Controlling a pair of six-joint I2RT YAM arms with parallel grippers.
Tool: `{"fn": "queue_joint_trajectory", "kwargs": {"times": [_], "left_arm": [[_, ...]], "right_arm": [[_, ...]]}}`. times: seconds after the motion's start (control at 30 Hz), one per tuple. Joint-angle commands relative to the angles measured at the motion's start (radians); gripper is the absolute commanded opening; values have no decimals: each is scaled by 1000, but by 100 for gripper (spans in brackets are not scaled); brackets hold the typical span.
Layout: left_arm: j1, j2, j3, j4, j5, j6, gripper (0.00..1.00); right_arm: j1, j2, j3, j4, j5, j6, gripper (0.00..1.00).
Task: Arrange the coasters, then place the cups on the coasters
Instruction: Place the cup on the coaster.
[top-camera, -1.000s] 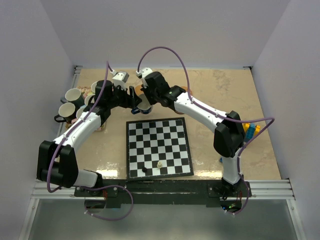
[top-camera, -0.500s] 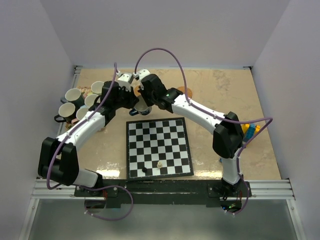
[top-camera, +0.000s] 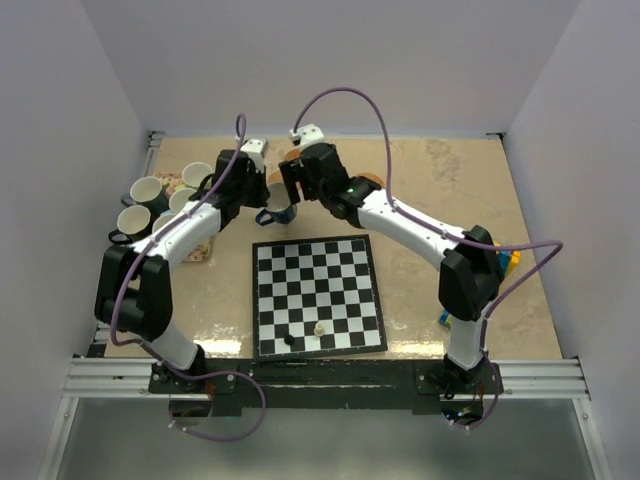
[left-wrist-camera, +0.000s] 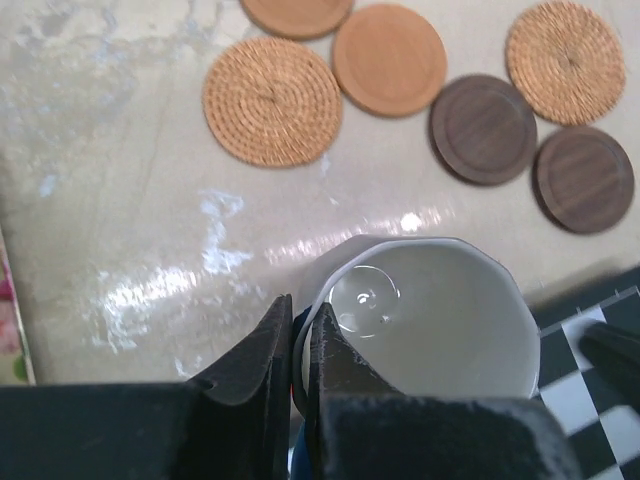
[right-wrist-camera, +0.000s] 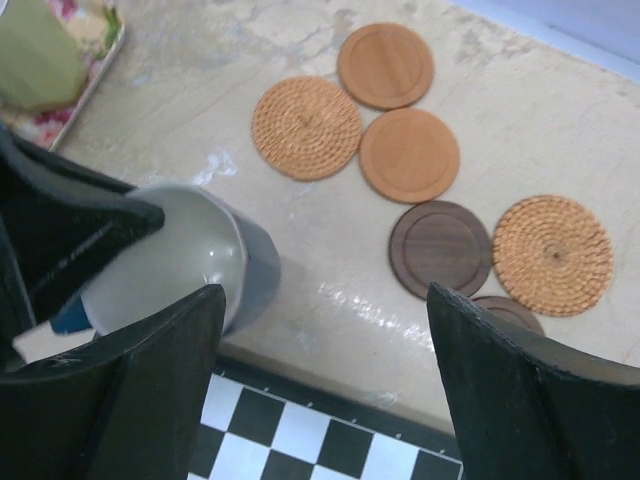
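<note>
Nearest: chessboard (top-camera: 318, 296), two small pieces on its near rows. Just past its far edge stands the dark blue cup (left-wrist-camera: 430, 320), upright, on no coaster; resting or lifted, cannot tell. Left tool (left-wrist-camera: 300, 330) is clenched on the cup's rim, one finger inside, one outside, likely a grip for carrying it upright. Right tool (right-wrist-camera: 325, 295) is spread wide, grasping nothing, beside the cup. Beyond lie six coasters (right-wrist-camera: 409, 154) in a tight cluster, some touching; probably too crowded for handled cups. Far left, other cups (top-camera: 147, 190) by a floral mat (right-wrist-camera: 90, 30). Bench (top-camera: 450, 180) is beige, marbled, glossy. Pale walls enclose three sides.
</note>
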Motion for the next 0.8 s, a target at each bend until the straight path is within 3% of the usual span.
{"fn": "queue_joint_trajectory", "kwargs": {"times": [0.0, 0.17, 0.4, 0.6, 0.77], "left_arm": [[32, 100, 228, 69, -50, 3, 0], [39, 232, 429, -3, -38, 2, 0], [41, 337, 622, -105, -53, 28, 0], [44, 422, 687, -145, -36, 32, 0], [47, 468, 699, -138, -49, 93, 0]], "right_arm": [[-99, -181, -97, 216, -50, 26, 86], [-116, -219, -105, 133, -107, 46, 85], [-116, -336, -87, 8, -34, 103, 85], [-116, -400, -19, -46, 60, -50, 85], [-116, -498, -87, 56, 101, -138, 86]]}}
